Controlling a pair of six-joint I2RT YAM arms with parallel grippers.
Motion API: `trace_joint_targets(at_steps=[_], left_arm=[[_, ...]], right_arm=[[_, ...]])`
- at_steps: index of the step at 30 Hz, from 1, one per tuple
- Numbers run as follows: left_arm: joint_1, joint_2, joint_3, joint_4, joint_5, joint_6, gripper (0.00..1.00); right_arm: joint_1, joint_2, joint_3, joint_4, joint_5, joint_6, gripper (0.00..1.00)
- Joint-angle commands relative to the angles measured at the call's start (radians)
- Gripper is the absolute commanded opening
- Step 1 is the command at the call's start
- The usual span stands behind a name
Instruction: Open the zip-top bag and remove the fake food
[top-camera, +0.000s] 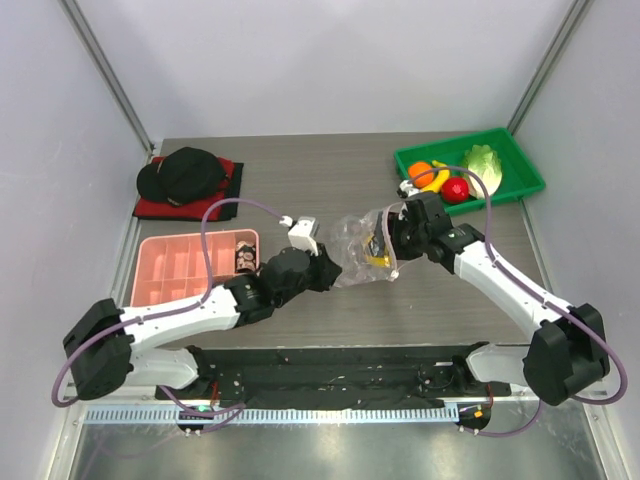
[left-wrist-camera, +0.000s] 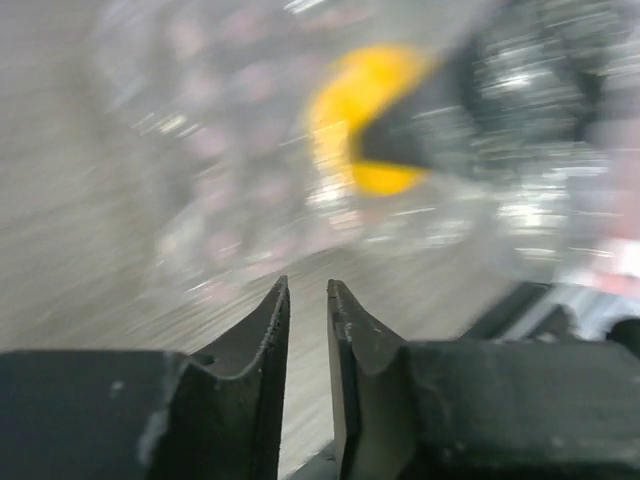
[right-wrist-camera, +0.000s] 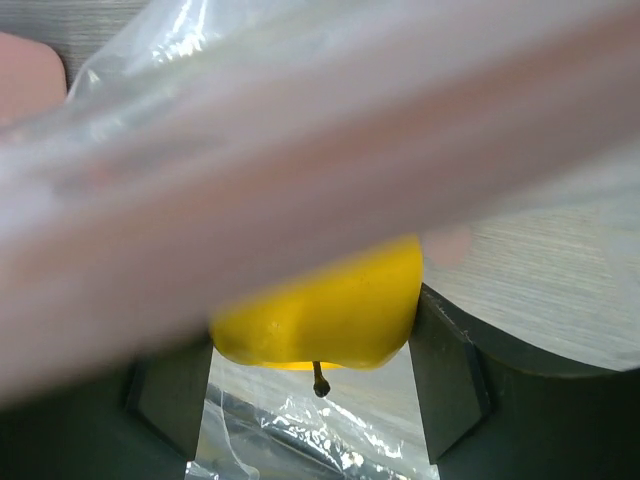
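Observation:
The clear zip-top bag (top-camera: 358, 250) lies crumpled mid-table between my two grippers. My right gripper (top-camera: 392, 240) reaches into its mouth and is shut on a yellow piece of fake food, which sits between both fingers (right-wrist-camera: 445, 360) under the blurred pink zip strip (right-wrist-camera: 300, 180). My left gripper (left-wrist-camera: 308, 285) sits at the bag's left end (left-wrist-camera: 230, 200), its jaws a narrow gap apart with only table showing between them. The yellow piece shows through the plastic ahead of it. An orange (top-camera: 421, 172), banana (top-camera: 437, 180), red fruit (top-camera: 456, 189) and cabbage (top-camera: 483, 165) lie in the green tray.
The green tray (top-camera: 520, 175) stands at the back right. A pink compartment tray (top-camera: 165, 270) lies at the left, under the left arm's cable. A black cap on a red cloth (top-camera: 185, 175) sits at the back left.

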Motion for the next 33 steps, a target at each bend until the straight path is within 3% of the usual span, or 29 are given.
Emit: trace_joint_targets(at_steps=[1,4,12,21,27,33], left_arm=[[0.011,0.053,-0.036,0.085,-0.171,-0.127,0.18],[0.019,0.145,0.047,0.048,-0.143,-0.101,0.11],[0.097,0.375,0.117,0.132,-0.042,-0.094,0.08],[0.109,0.616,0.142,0.278,0.049,-0.125,0.05],[0.157,0.682,0.22,0.109,0.059,-0.174,0.04],[0.2,0.78,0.243,0.074,0.129,-0.22,0.04]], right_arm=[[0.001,-0.056,0.002,0.015,-0.048,-0.043,0.11],[0.001,-0.08,-0.035,0.053,-0.073,-0.017,0.11],[0.001,-0.048,-0.057,0.095,-0.148,0.012,0.08],[0.003,-0.05,-0.028,0.095,-0.163,0.029,0.06],[0.001,-0.071,0.021,0.003,-0.145,0.028,0.06],[0.003,-0.136,0.123,-0.189,-0.067,-0.003,0.06]])
